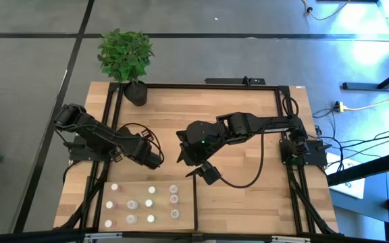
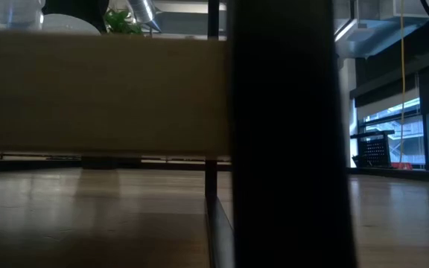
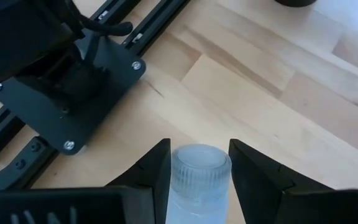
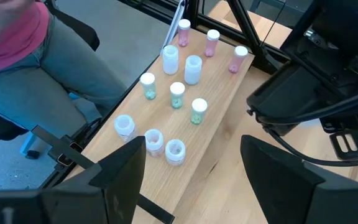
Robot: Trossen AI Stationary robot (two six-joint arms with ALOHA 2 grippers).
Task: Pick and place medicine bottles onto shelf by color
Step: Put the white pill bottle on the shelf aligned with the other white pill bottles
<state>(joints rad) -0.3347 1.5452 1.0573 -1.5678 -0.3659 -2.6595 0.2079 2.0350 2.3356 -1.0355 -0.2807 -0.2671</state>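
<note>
**Left gripper clamps a clear bottle above the desk as right arm waits open-jawed**

The left gripper point(image 1: 155, 160) hangs over the wooden desk point(image 1: 248, 108), just beyond the far edge of the shelf point(image 1: 188, 216). The left wrist view shows its two dark fingers point(image 3: 151, 177) pressed against either side of a clear ribbed medicine bottle point(image 3: 199, 180), the jaws parted only as wide as the bottle, which stands upright between them with its round top facing the camera. Nearby in that view, a black mounting plate point(image 3: 73, 99) is bolted to black rails on the desk.

The right gripper point(image 1: 206, 171) hovers near the middle of the desk, just beside the shelf's far right corner, its fingers point(image 4: 120, 171) spread wide with nothing between them. Past them, the right wrist view takes in the bottles on the shelf point(image 4: 219, 99): three pink-tinted ones point(image 4: 211, 42) in a row at one end, two larger whitish ones point(image 4: 192, 68) next to them, three small green-tinted ones with white caps point(image 4: 176, 94) in the middle, and three squat clear ones point(image 4: 153, 140) nearest the camera. All stand upright and apart from each other.

A potted green plant point(image 1: 125, 57) sits at the desk's far left corner. Beyond the desk edge, the right wrist view catches a seated person in a pink top and grey trousers point(image 4: 36, 56). The low view is largely blocked by a pale board and a dark upright.
</note>
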